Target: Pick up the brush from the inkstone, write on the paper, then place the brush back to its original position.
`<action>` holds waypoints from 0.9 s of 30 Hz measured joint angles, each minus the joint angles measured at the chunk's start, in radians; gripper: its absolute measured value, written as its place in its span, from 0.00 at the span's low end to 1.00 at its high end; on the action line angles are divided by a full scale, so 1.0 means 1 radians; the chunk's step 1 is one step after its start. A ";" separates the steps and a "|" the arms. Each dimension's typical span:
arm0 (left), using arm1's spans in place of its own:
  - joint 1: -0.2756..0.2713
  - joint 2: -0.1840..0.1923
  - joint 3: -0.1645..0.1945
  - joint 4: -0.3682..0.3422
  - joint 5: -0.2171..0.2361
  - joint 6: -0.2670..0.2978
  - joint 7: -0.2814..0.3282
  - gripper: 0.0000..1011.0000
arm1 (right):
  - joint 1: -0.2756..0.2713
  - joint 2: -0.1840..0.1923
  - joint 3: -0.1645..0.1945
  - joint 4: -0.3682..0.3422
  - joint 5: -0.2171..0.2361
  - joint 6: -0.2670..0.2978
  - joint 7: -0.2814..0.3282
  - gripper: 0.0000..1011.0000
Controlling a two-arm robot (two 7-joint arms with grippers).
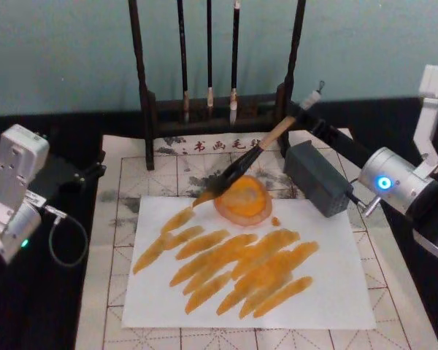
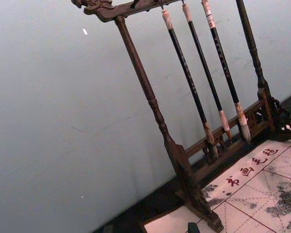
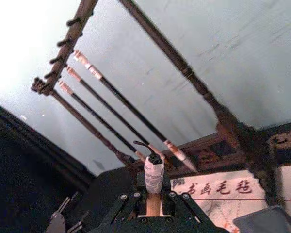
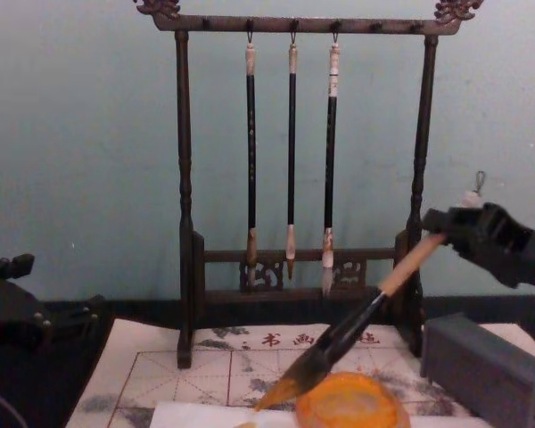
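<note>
My right gripper [image 1: 312,117] is shut on the upper handle of the brush [image 1: 266,142], close under its white end cap [image 3: 153,172]. The brush [image 4: 366,316] slants down to the left. Its orange-wet tuft ends just left of the inkstone [image 1: 242,200], an orange round dish [image 4: 352,403] on the paper's far edge. I cannot tell whether the tip touches. The paper [image 1: 314,292] is a white sheet carrying several orange strokes. My left gripper [image 1: 87,173] is parked at the table's left, away from the paper.
A dark wooden brush rack [image 1: 150,109] with three thin hanging brushes [image 4: 292,152] stands behind the inkstone. A grey box [image 1: 317,179] lies right of the inkstone, under my right arm. The beige grid mat [image 1: 128,171] lies beneath the paper.
</note>
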State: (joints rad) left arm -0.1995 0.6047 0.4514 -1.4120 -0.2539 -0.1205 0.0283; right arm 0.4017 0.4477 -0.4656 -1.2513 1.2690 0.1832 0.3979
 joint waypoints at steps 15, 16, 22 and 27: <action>0.000 0.000 0.000 0.000 0.000 0.000 0.000 0.99 | -0.065 0.041 0.052 -0.055 0.047 -0.046 -0.050 0.18; 0.000 0.000 0.000 0.000 0.000 0.000 0.000 0.99 | -0.065 0.041 0.052 -0.055 0.047 -0.046 -0.050 0.18; 0.000 0.000 0.000 0.000 0.000 0.000 0.000 0.99 | -0.090 0.056 0.068 -0.069 0.059 -0.058 -0.077 0.18; 0.000 0.000 0.000 0.000 0.000 0.000 0.000 0.99 | -0.100 0.059 0.077 -0.066 0.075 -0.058 -0.086 0.18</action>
State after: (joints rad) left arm -0.1995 0.6047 0.4514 -1.4120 -0.2539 -0.1205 0.0283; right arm 0.3017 0.5070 -0.3884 -1.3175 1.3442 0.1253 0.3118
